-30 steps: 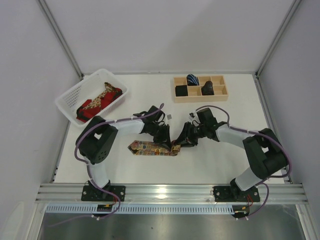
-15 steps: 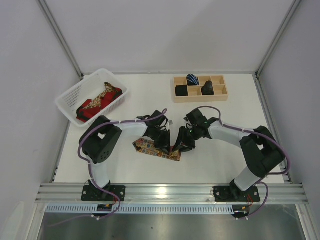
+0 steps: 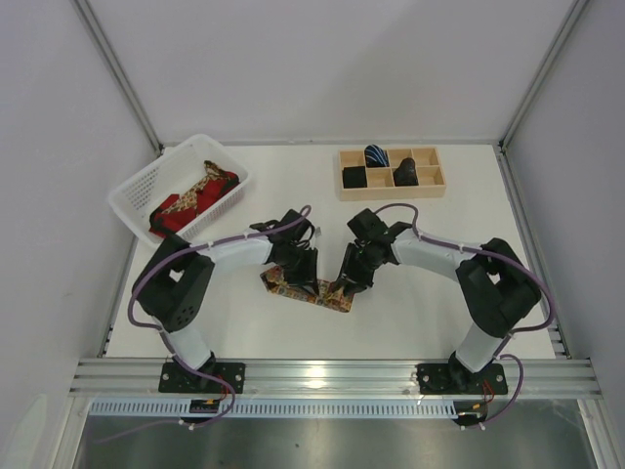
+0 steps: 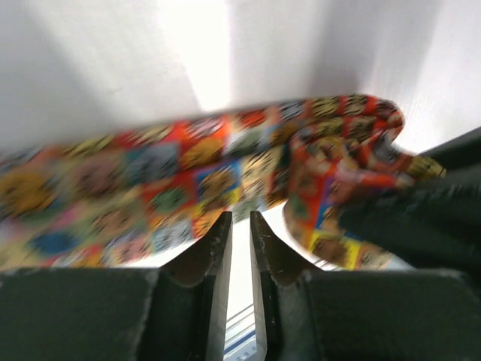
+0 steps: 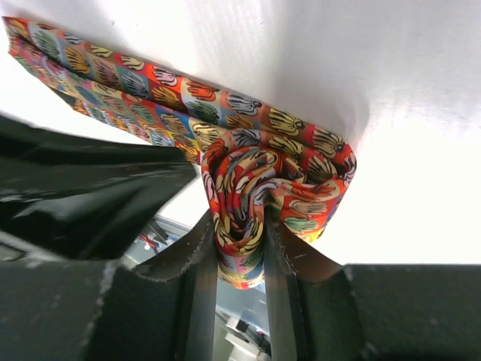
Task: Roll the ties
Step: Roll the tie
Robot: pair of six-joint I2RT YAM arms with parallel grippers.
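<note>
A multicoloured hand-patterned tie [image 3: 298, 290] lies on the white table between the two arms. My right gripper [image 5: 240, 226] is shut on the tie's rolled end [image 5: 255, 180], with the coil squeezed between both fingers. The flat tail [image 5: 113, 75] runs away to the upper left. From above, the right gripper [image 3: 344, 283] sits at the tie's right end. My left gripper [image 3: 301, 274] hovers over the flat part. In the left wrist view its fingertips [image 4: 240, 218] stand a narrow gap apart, holding nothing, just short of the tie [image 4: 150, 180].
A white basket [image 3: 142, 181] at the back left holds red and gold ties [image 3: 190, 200]. A wooden compartment tray [image 3: 426, 156] at the back right holds a blue-striped roll [image 3: 376, 154] and black rolls [image 3: 405, 172].
The left gripper has shifted left along the tie and drawn away from the right one. The flat stretch of tie has grown shorter. The left jaws have parted slightly.
</note>
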